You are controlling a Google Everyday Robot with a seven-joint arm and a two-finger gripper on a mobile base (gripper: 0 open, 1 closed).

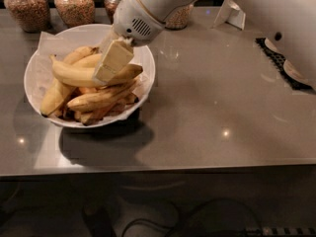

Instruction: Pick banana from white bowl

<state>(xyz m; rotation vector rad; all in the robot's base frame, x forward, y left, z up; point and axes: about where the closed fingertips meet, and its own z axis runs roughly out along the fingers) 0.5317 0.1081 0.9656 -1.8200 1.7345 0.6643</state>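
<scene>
My gripper [102,76] hangs over the middle of the white bowl [151,74], open at the banana [71,75], which lies crosswise atop the other bananas [98,100] there.

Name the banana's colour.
Pale yellow banana, camera view; the gripper is at it, above the white bowl.

Nothing can be read here: no words, labels or numbers show on the jars [74,5] or on the white stand [232,15] at the back. The gripper [107,69] is over the white bowl [32,79], at the banana [69,75] on top.
</scene>
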